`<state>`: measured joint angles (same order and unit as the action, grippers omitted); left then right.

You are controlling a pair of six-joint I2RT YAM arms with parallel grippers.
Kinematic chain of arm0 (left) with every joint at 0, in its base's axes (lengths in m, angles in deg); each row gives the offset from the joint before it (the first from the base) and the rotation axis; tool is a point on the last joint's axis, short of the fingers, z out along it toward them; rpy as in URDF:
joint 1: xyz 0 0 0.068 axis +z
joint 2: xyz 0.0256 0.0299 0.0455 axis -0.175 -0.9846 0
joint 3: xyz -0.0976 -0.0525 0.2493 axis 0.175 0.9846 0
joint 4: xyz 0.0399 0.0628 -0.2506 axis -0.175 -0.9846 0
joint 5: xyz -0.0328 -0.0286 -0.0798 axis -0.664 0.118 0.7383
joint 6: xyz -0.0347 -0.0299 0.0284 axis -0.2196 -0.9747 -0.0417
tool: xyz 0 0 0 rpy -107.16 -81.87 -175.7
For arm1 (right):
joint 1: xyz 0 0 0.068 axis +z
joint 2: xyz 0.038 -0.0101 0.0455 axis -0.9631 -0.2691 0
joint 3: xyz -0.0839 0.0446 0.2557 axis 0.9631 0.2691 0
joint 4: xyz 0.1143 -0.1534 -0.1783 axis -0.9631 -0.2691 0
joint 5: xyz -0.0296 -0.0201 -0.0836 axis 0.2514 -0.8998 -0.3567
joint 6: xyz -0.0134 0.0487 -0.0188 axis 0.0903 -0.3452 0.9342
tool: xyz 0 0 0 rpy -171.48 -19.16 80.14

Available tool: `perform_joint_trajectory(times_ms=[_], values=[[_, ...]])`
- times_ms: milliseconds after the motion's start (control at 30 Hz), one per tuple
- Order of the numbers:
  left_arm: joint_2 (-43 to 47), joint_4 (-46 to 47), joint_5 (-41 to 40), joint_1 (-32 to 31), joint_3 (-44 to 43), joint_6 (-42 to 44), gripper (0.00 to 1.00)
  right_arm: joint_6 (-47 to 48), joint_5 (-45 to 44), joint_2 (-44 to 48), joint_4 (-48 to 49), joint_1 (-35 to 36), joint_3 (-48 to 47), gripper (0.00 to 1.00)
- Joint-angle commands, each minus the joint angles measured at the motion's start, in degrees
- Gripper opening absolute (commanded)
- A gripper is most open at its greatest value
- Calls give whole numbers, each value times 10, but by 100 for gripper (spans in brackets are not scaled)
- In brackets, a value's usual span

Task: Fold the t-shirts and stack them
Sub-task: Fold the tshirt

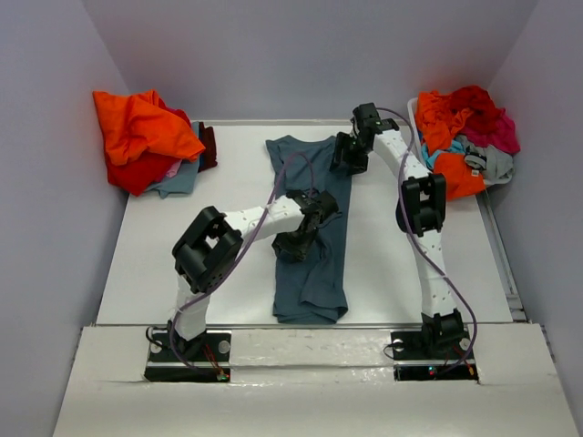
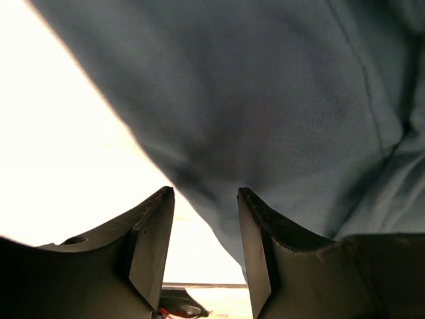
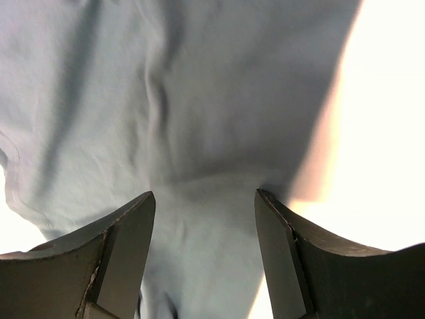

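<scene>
The slate-blue t-shirt (image 1: 314, 273) lies as a long narrow strip down the middle of the table (image 1: 401, 264), and the left gripper (image 1: 291, 246) hangs low over its middle, jaws apart and holding nothing. Farther back, the right gripper (image 1: 346, 162) stands over the shirt's far right edge, also spread wide and empty. In the far corners lie an orange-red heap (image 1: 137, 137) and a mixed heap (image 1: 465, 132) of shirts.

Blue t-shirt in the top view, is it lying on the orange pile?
No, the blue t-shirt lies stretched out on the white table, well apart from the orange pile at the far left.
</scene>
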<state>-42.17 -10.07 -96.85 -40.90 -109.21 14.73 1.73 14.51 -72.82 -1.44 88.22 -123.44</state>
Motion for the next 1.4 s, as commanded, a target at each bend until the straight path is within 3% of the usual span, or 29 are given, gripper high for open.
perform_joint_trajectory(times_ms=[0,267,667,867,1367], values=[[80,2,-73,3,-42,-52,55,18,-27,98,-2,-3,29,68],[139,4,-140,46,-57,-91,56,14,-26,185,-50,9,100,67],[142,46,-115,134,-49,-85,56,-21,-39,412,-40,109,451,60],[133,55,-107,158,-60,-74,56,-49,-23,500,-51,143,535,52],[131,83,-33,176,-26,-64,56,-124,-9,545,-36,289,661,49]])
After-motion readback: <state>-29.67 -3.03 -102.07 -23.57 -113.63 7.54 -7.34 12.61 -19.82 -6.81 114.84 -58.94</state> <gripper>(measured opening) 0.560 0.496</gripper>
